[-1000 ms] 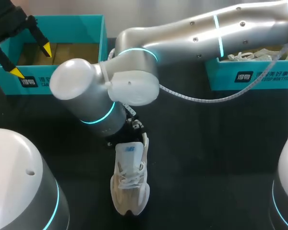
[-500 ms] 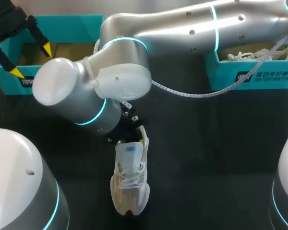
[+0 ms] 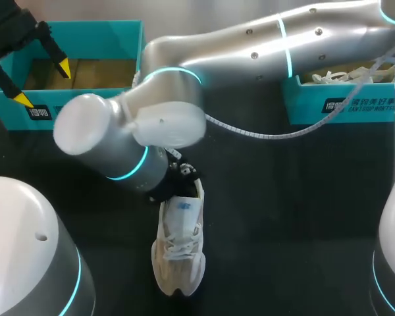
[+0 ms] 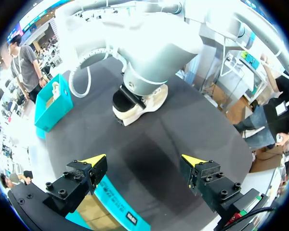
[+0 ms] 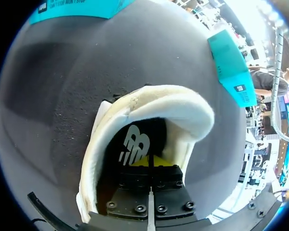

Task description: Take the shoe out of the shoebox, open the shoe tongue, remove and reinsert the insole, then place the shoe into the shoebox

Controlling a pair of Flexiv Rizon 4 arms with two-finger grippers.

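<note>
The dark table (image 3: 283, 197) carries two teal boxes along its far side. The left shoebox (image 3: 99, 36) shows bare cardboard inside, and the right shoebox (image 3: 355, 105) holds something pale with laces. My right arm (image 3: 250, 46) lies across from the right, its wrist tipped down over the shoe (image 3: 179, 250). The shoe sits on the table, out of both boxes, toe towards me. My left gripper (image 3: 43, 83) hangs spread wide above the left shoebox, parked clear of the work, I judge. My right gripper (image 5: 156, 162) is down inside the heel opening, fingers drawn together against the black insole (image 5: 135, 142). Whether they pinch it is hidden. I take this for the insole step.
</note>
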